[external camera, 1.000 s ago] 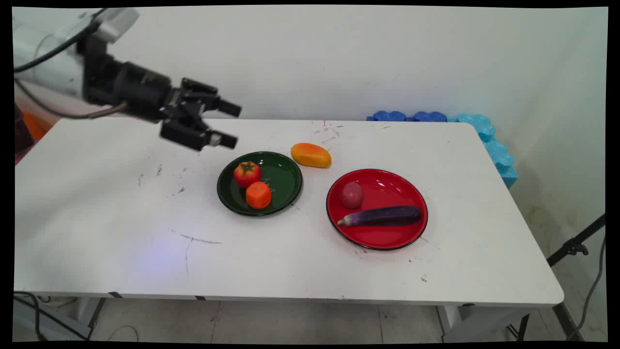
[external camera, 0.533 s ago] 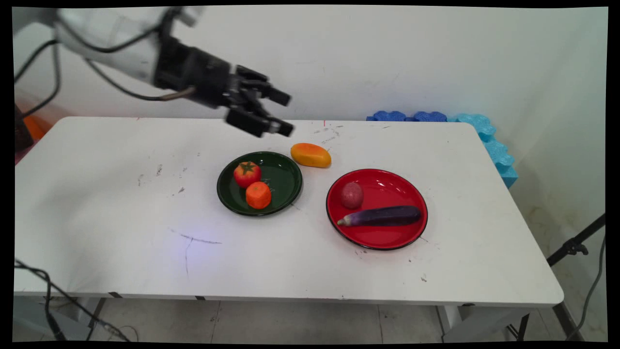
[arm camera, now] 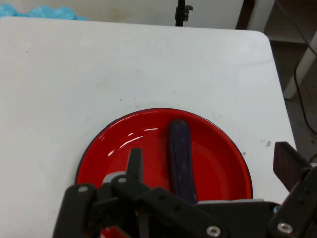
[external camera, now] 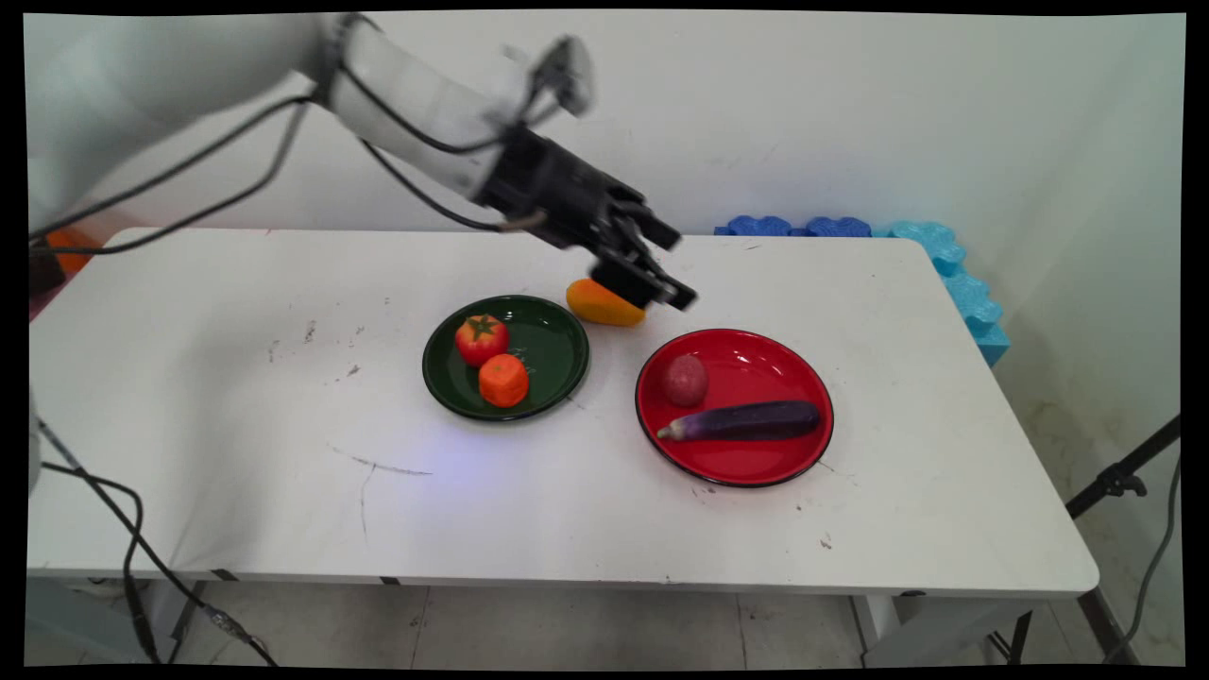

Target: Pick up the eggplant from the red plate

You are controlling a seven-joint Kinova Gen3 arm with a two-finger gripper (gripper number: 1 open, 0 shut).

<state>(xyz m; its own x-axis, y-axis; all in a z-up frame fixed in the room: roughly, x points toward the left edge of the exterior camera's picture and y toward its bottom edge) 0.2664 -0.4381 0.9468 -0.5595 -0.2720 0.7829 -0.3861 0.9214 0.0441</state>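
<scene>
My black gripper point(external camera: 677, 268) hangs open and holds nothing, high above the table, overlapping an orange-yellow mango point(external camera: 597, 304) in the main view, partly hiding its right end. In that view it appears near the far left rim of the red plate point(external camera: 793, 364). That plate carries a purple eggplant point(external camera: 746, 420) and a small reddish round fruit point(external camera: 685, 380). In the hand view the red plate point(arm camera: 223, 163) and the eggplant point(arm camera: 181, 156) lie straight ahead between the fingers point(arm camera: 134, 159), with the gripper point(arm camera: 210, 158) wide open.
A dark green plate point(external camera: 557, 331) to the left holds a tomato point(external camera: 482, 338) and an orange carrot chunk point(external camera: 503, 380). Blue foam pieces point(external camera: 945, 260) line the table's far right corner. A black stand leg point(external camera: 1119, 482) rises beyond the right edge.
The arm has swept from the far left to the right and dipped, bringing the open gripper from above the table's left part to high over the table, nearer the red plate.
</scene>
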